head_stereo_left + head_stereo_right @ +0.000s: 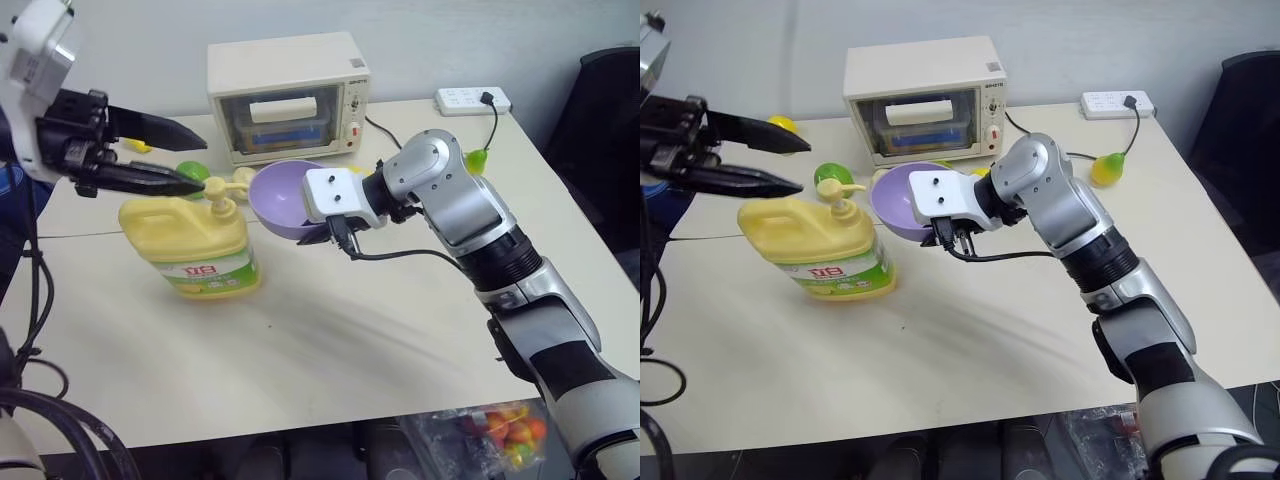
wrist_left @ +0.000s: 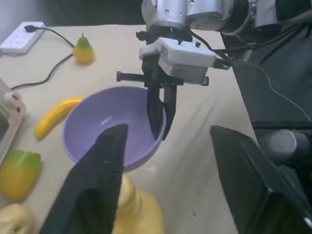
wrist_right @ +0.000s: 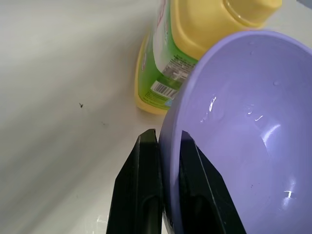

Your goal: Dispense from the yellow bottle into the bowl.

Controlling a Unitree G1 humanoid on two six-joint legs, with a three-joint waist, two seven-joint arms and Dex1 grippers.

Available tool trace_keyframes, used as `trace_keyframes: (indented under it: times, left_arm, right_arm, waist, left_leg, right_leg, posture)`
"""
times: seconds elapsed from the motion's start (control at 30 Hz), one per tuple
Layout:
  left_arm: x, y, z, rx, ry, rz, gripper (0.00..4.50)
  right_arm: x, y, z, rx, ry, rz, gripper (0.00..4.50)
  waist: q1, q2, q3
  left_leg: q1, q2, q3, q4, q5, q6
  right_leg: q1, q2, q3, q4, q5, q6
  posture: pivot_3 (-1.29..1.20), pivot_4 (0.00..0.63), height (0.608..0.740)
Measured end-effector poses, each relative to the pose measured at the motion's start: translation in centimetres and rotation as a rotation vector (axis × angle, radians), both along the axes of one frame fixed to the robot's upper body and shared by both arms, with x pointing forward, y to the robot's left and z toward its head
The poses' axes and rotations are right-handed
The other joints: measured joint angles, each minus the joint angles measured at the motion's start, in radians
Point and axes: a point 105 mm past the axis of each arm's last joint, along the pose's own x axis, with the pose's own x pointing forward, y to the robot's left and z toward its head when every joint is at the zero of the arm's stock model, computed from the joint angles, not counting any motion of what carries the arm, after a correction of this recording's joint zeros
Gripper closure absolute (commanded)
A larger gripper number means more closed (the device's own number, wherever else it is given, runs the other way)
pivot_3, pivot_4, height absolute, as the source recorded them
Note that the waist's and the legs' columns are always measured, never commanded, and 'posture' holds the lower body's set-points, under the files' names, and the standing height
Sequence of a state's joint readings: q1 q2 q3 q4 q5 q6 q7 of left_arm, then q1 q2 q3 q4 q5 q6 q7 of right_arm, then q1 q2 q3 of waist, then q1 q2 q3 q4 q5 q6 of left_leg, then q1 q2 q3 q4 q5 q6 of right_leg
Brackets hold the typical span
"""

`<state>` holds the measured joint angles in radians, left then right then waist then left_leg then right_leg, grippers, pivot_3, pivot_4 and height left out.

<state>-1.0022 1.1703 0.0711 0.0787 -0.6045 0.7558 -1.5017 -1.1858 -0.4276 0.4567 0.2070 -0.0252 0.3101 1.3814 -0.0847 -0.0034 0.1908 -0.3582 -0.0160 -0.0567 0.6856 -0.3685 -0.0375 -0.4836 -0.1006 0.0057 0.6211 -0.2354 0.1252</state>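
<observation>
Bowl (image 1: 283,198) in lavender hangs off the tabletop (image 1: 330,340), its rim clamped between the fingers of the right tool (image 3: 163,161) and its mouth tilted toward the pump of the yellow bottle (image 1: 195,243), which stands upright just beside it. Left tool (image 1: 185,158) hovers above the pump with its fingers spread, holding nothing. A press landing off-centre could tip or shove the bottle, and since the bowl is pinched by its edge alone, any knock might twist it loose or send liquid past the rim.
</observation>
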Motion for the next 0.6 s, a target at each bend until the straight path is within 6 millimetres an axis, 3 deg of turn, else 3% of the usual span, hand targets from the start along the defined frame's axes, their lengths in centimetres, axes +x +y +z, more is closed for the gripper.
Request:
trace_keyframes:
  times: [0.07,0.1,0.23,0.43,0.6]
  left_arm:
    - [-0.6,0.4,-0.1,0.008,0.008,0.009,0.1]
    - [-1.2,0.6,-0.4,0.012,0.021,0.01,0.02]
    - [-3.0,0.8,-2.3,0.034,0.094,-0.001,0.02]
    - [-5.9,1.1,-5.6,0.088,0.174,0.014,0.02]
    - [-7.2,1.6,-7.7,0.15,0.184,0.059,0.02]
  right_arm:
    - [-0.2,-0.2,-0.1,0.006,0.003,0.001,4.5]
    - [-0.3,-0.6,-0.4,0.011,0.01,-0.007,4.5]
    - [-0.2,-3.4,-3.2,0.021,0.074,-0.098,4.5]
    - [-0.6,-8.4,-9.8,0.008,0.128,-0.279,4.5]
    - [0.5,-11.8,-12.1,-0.011,0.018,-0.385,4.5]
  waist:
    - [0.002,0.0,0.0]
    - [0.004,0.0,0.0]
    - [0.012,-0.001,0.0]
    - [0.031,-0.002,0.001]
    - [0.029,-0.005,0.002]
  left_leg:
    - [0.0,0.0,0.0,0.0,0.0,0.0]
    - [0.0,0.0,0.0,0.0,0.0,0.0]
    - [0.0,0.0,0.0,0.0,-0.001,0.001]
    - [0.001,0.0,0.002,0.0,-0.001,0.002]
    - [0.007,0.001,0.006,0.0,-0.004,0.008]
  right_leg:
    - [0.001,0.0,0.0,0.0,0.0,0.0]
    - [0.001,0.0,0.0,-0.001,0.0,0.0]
    - [0.002,0.0,0.0,-0.002,0.0,0.0]
    - [0.003,0.0,0.001,-0.002,0.0,0.0]
    - [0.007,0.002,0.004,-0.005,0.001,-0.002]
  posture:
    - [0.0,0.15,0.74]
    - [0.0,0.15,0.74]
    - [0.0,0.15,0.74]
    - [0.0,0.15,0.74]
    - [0.0,0.15,0.74]
